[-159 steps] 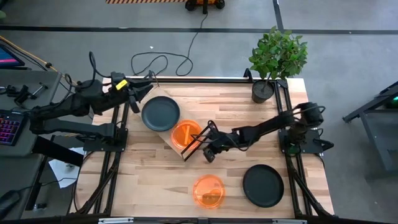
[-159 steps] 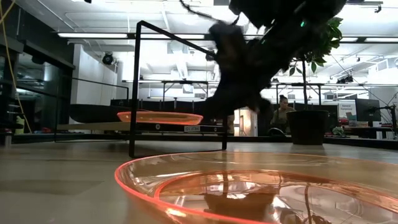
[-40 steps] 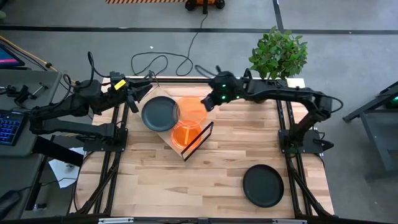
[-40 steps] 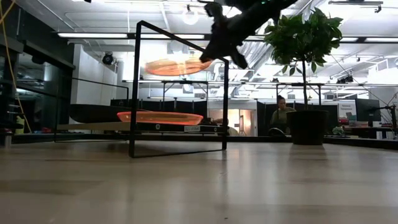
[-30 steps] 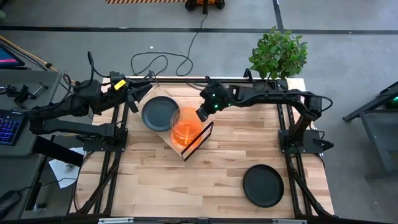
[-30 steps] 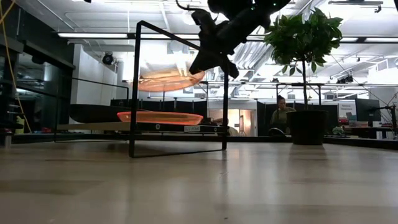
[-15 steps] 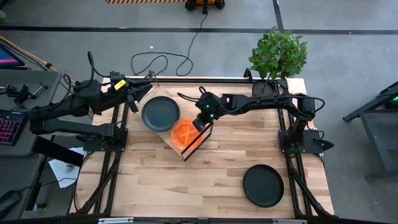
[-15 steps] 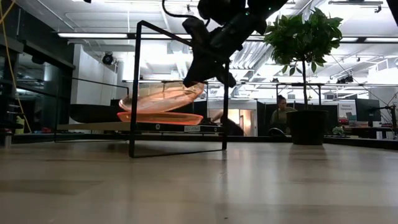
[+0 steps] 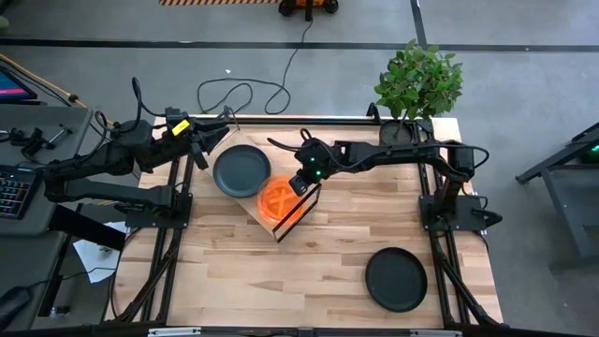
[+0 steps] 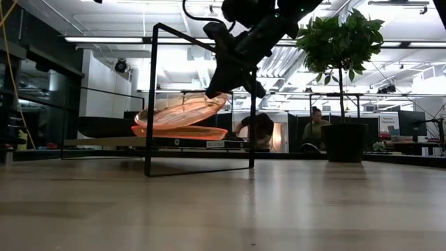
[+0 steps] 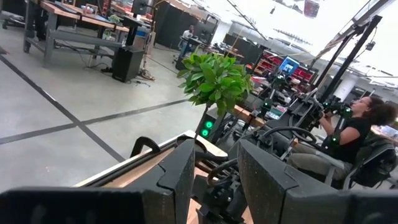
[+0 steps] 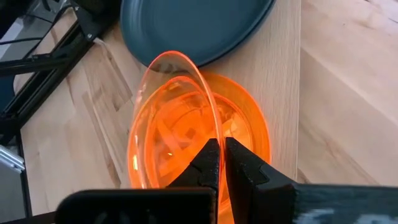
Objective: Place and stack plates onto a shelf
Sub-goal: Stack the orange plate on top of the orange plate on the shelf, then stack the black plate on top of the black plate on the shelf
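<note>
- Our right gripper (image 9: 301, 183) is pinching the rim of a tilted orange plate (image 10: 182, 110), fingers closed tight on it, just above centre frame in the high view.
- We're seeing its low edge touching the orange plate on the shelf (image 9: 265, 219).
- A dark plate (image 9: 241, 170) is sitting beside them; another dark plate (image 9: 396, 279) is lying lower right.
- Our left gripper (image 9: 213, 138) is waiting upper left, fingers parted and empty.

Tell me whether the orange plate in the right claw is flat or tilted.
Tilted. The held orange plate slants: far edge touching the lower orange plate, near rim raised in the right claw.
</note>
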Robot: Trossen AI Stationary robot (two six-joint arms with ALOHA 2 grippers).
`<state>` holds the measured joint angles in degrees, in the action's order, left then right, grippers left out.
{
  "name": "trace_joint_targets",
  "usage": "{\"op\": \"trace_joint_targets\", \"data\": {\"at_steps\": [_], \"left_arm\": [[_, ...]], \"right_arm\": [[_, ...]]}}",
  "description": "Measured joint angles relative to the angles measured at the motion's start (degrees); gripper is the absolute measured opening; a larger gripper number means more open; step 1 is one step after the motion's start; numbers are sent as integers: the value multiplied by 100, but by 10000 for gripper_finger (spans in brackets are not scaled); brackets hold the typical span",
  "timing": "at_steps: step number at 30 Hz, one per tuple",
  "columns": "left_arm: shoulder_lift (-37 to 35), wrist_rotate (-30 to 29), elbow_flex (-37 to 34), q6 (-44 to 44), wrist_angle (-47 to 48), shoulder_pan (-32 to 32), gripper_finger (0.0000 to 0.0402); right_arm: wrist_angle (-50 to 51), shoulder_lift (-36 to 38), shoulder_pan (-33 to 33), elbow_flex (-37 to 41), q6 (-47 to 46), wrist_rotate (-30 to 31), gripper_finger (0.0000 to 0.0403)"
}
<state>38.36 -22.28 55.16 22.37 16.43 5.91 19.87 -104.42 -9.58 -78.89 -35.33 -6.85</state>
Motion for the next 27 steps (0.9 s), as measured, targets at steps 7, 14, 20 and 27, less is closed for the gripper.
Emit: {"op": "trace_joint_targets", "data": {"at_steps": [7, 14, 20, 27], "left_arm": [[-1, 0, 0, 0, 1, 0, 111], [1, 2, 0, 0, 2, 0, 111], [-1, 0, 0, 0, 2, 0, 111], [1, 2, 0, 0, 25, 0, 111]], "right_arm": [[-1, 0, 0, 0, -216, -20, 23], [-1, 4, 0, 0, -5, -20, 137], [457, 98, -211, -68, 517, -213, 212], [2298, 827, -404, -85, 1226, 245, 229]]}}
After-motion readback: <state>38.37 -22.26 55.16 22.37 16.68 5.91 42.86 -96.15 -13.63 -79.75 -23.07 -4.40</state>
